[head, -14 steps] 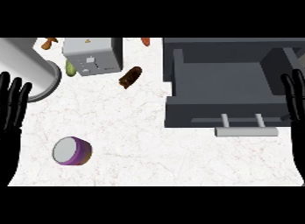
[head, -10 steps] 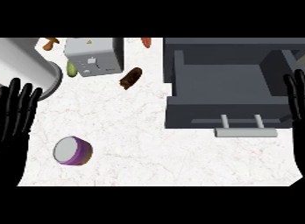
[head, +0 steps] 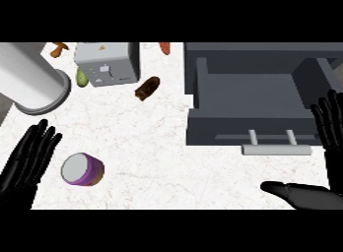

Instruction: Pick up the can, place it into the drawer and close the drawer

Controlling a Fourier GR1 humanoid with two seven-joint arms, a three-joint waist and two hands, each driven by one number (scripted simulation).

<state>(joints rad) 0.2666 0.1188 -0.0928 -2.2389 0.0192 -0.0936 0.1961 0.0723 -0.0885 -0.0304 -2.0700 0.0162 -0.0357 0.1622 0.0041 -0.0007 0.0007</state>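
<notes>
A purple can (head: 82,169) with a grey top stands on the white counter at the lower left. My left hand (head: 27,161) lies just left of it, fingers straight and open, not touching it. The grey drawer (head: 251,93) stands pulled open at the upper right, nothing showing inside, its pale handle (head: 275,143) on the front panel. My right hand (head: 337,129) is at the right edge beside the drawer front, fingers straight and open, with the thumb (head: 305,193) spread out below the handle.
A large white cylinder (head: 30,78) stands at the back left. Behind the can are a grey boxy appliance (head: 106,64), a brown item (head: 147,87), a green item (head: 81,77) and orange pieces (head: 163,47) along the far edge.
My left hand has come in from the left edge, toward the can. My right hand has lowered a little and its thumb now shows. The can and drawer have not moved.
</notes>
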